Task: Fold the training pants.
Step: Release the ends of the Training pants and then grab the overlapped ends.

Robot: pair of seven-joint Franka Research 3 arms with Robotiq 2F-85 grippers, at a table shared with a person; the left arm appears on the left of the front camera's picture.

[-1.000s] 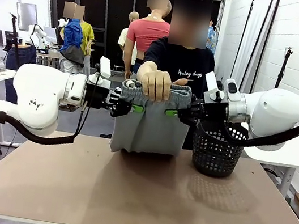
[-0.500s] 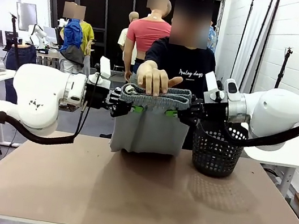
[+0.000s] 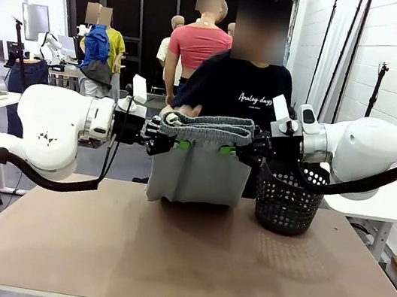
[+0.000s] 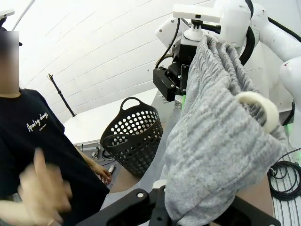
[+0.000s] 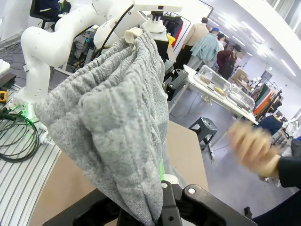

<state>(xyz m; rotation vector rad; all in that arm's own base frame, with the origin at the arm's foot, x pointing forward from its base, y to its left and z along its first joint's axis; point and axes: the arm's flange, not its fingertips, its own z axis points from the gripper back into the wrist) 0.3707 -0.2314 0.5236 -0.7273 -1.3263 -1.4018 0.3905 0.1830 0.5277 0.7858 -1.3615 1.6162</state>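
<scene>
The light grey training pants (image 3: 200, 160) hang folded above the far part of the table, the gathered waistband (image 3: 210, 126) on top. My left gripper (image 3: 176, 143) is shut on their left edge and my right gripper (image 3: 227, 150) is shut on their right edge. Grey knit fabric (image 4: 216, 136) rises from my left gripper's fingers in the left wrist view, with a white drawstring loop (image 4: 256, 104). In the right wrist view the same fabric (image 5: 117, 127) bunches up out of my right gripper. The person's hand (image 5: 254, 146) is blurred, off the pants.
A black mesh basket (image 3: 288, 198) stands on the table just right of the hanging pants, below my right arm. The brown tabletop (image 3: 180, 256) stretches toward the front. The person in a black shirt (image 3: 235, 86) stands behind the pants.
The person's hand, which lay on the waistband, has lifted off and drawn back. Both grippers and the pants have stayed in place.
</scene>
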